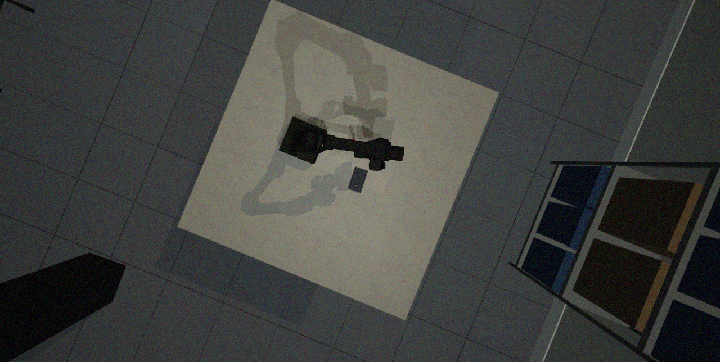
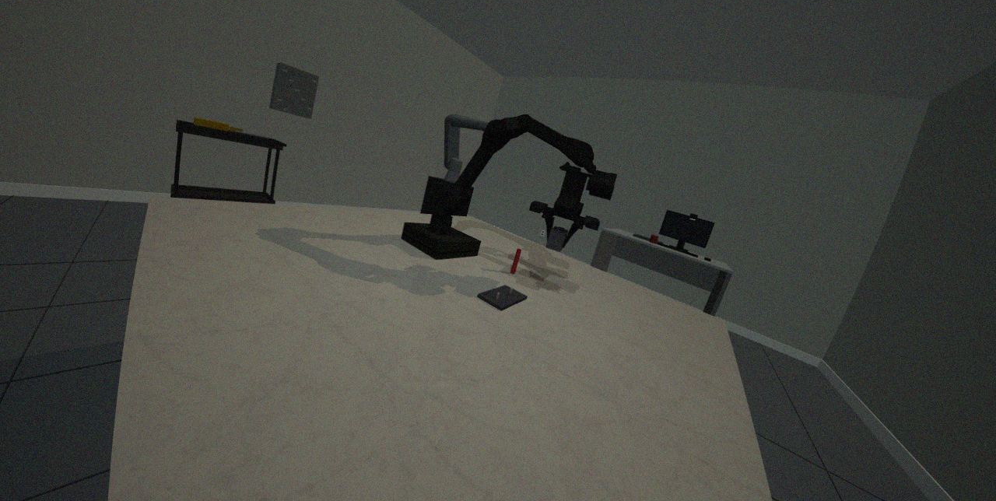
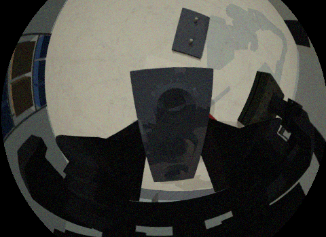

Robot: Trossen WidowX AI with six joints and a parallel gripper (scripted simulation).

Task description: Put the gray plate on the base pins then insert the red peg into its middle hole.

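My gripper (image 2: 556, 243) (image 3: 169, 117) is shut on the gray plate (image 2: 556, 235) (image 3: 146, 84) and holds it above the table, on edge, its holed face toward the wrist camera. The top view does not show the plate under the arm. The dark base (image 1: 358, 179) (image 2: 501, 299) (image 3: 185, 30) lies flat on the table, beyond the plate in the wrist view, with two pins upright and bare. The red peg (image 2: 515, 261) stands slightly tilted between the robot's foot and the base; only a sliver of it shows beside the right finger in the wrist view.
The robot's foot (image 1: 302, 140) (image 2: 440, 241) stands on the pale table (image 1: 322, 254) (image 2: 418, 387). Arm shadows cross the tabletop. Off the table are a bin rack (image 1: 624, 208), a desk with a monitor (image 2: 685, 229) and a black side shelf (image 2: 229, 134).
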